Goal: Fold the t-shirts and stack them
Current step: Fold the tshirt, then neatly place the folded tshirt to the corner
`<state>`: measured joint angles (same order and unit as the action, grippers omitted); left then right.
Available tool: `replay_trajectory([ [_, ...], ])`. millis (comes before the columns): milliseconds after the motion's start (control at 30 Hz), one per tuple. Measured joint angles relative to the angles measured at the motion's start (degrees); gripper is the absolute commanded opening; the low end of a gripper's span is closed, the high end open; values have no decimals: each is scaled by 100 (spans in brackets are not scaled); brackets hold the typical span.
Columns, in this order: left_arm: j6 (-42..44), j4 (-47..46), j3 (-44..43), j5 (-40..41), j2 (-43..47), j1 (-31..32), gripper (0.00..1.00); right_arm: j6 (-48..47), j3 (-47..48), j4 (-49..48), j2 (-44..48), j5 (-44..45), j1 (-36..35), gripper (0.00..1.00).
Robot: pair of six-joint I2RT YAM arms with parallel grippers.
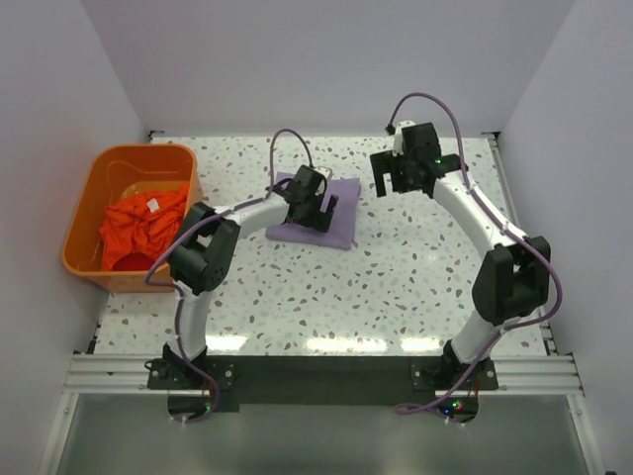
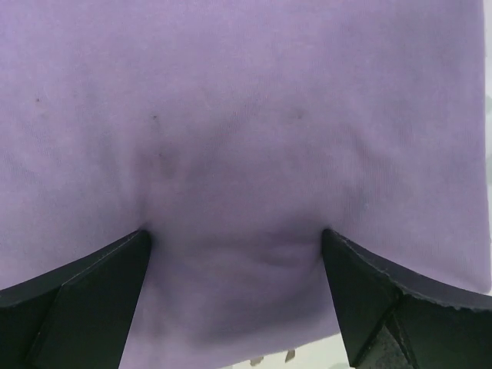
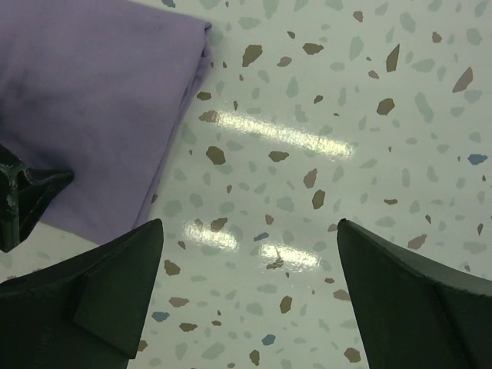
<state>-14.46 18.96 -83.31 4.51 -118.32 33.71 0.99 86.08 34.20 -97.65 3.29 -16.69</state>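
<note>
1. Lavender t-shirt [image 1: 341,230]: folded into a compact rectangle and lying flat near the middle of the terrazzo table [image 1: 396,287]. In the right wrist view its folded edge [image 3: 181,115] shows stacked layers.
2. Left gripper [image 1: 324,210]: positioned directly over the lavender t-shirt with its jaws spread wide. In the left wrist view both black fingers [image 2: 77,300] sit at the cloth, with soft creases between them. Nothing is pinched.
3. Right gripper [image 1: 398,183]: jaws spread wide and holding nothing. It hangs above bare table just beside the shirt's right edge, not touching it. The right wrist view shows only speckled tabletop between its fingers [image 3: 92,300].
4. Orange-red t-shirt [image 1: 138,230]: crumpled and unfolded, lying inside the orange plastic basket [image 1: 77,236]. Its small white neck label [image 1: 153,205] faces up.
5. The orange plastic basket stands at the table's left edge, well apart from the lavender t-shirt.
</note>
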Motion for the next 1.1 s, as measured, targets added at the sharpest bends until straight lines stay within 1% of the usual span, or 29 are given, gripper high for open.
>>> replay_trajectory([
  [100, -76, 4, -177, 94, -144, -52, 97, -2, 0, -2, 94, -7, 98, 99],
  [200, -129, -2, -302, 101, -247, -267, 96, -2, 2, 4, 109, -11, 234, 99],
  [300, -118, -15, -398, 136, -317, -638, 96, -4, 4, 57, 105, -35, 382, 99],
  [400, -20, -50, -511, 249, -415, -1185, 96, -4, 20, 111, 74, -101, 516, 99],
  [500, 197, -76, -719, 358, -584, -1676, 96, -7, 52, 142, 4, -138, 603, 99],
  [600, 549, -197, -957, 304, -772, -2039, 96, -11, 109, 184, -76, -149, 632, 99],
  [833, 1397, -247, -1742, -2, -1296, -2465, 95, -13, 186, 221, -149, -179, 632, 99],
  [933, 1565, -199, -2190, -17, -1578, -2594, 95, -11, 186, 223, -149, -186, 638, 99],
  [1100, 1727, -197, -2608, -15, -1849, -2785, 95, -9, 186, 223, -149, -199, 638, 99],
])
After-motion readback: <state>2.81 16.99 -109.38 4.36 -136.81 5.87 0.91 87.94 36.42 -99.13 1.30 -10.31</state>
